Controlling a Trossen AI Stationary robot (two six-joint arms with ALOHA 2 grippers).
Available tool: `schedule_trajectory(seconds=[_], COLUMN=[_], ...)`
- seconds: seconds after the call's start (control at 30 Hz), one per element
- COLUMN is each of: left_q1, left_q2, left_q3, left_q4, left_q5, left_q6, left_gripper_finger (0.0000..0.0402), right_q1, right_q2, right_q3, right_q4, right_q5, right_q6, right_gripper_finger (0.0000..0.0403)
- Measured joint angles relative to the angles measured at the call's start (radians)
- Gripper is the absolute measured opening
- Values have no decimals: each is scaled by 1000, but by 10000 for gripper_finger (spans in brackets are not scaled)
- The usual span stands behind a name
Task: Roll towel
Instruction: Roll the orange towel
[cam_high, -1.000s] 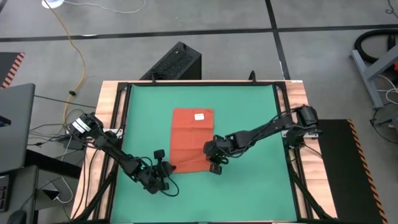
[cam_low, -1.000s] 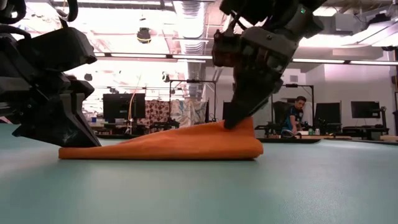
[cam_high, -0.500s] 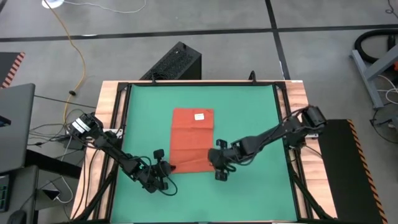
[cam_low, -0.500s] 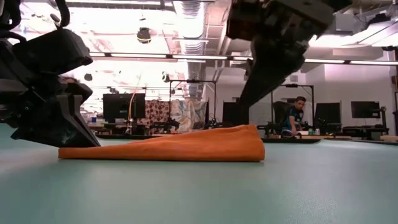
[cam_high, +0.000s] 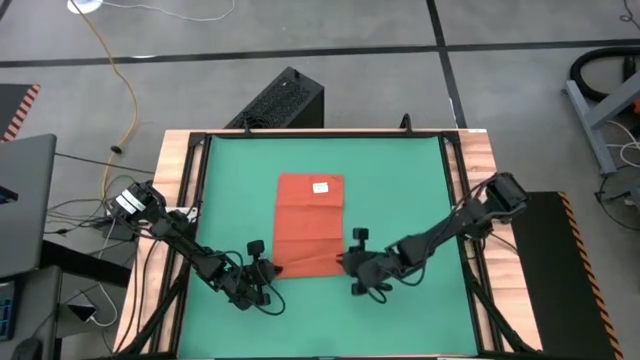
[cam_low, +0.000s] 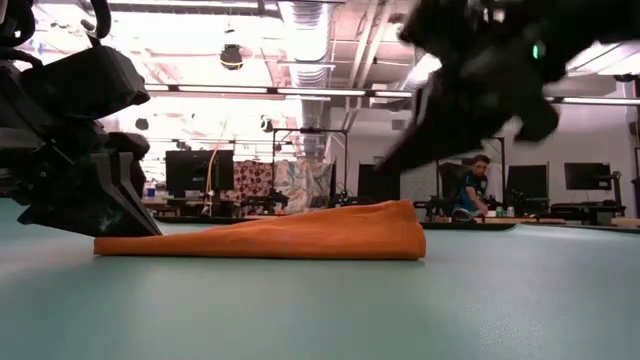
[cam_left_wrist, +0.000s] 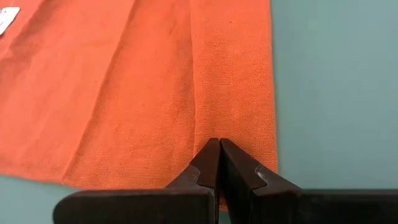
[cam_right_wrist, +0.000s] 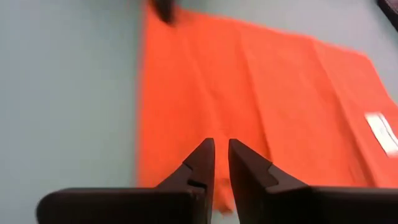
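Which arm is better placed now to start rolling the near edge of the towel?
Probably the left. The left gripper is shut, its tips on the towel's near corner. The right gripper hangs just off the other near corner, holding nothing.

No text, brand, number or sign can be read anywhere. The towel (cam_high: 309, 225) carries a small white tag (cam_high: 321, 187) near its far edge, but whatever is printed on it is too small to make out.
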Motion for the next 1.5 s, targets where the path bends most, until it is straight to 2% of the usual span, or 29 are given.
schedule_trajectory(seconds=[0.1, 0.27, 0.37, 0.67, 1.03, 1.23, 1.5], left_q1=[0, 0, 0, 0, 0, 0, 0], left_q2=[0, 0, 0, 0, 1, 1, 1], left_q3=[0, 0, 0, 0, 0, 0, 0], left_q4=[0, 0, 0, 2, 8, 8, 7], left_q5=[0, -3, -4, -4, -12, -16, -21], left_q6=[1, -2, -1, -1, -1, -1, 4], left_gripper_finger=[0, 0, 0, 0, 0, 0, 0], right_q1=[-17, -52, -67, -62, -45, -85, -85], right_q2=[0, 0, 0, 18, 18, 18, 18], right_q3=[-53, -95, -107, -115, -114, -114, -114], right_q4=[40, 81, 73, 92, 97, 95, 56], right_q5=[54, 46, 3, -222, -233, -369, -444], right_q6=[50, 68, 68, 100, 121, 157, 199], right_gripper_finger=[60, 56, 56, 56, 56, 54, 53])
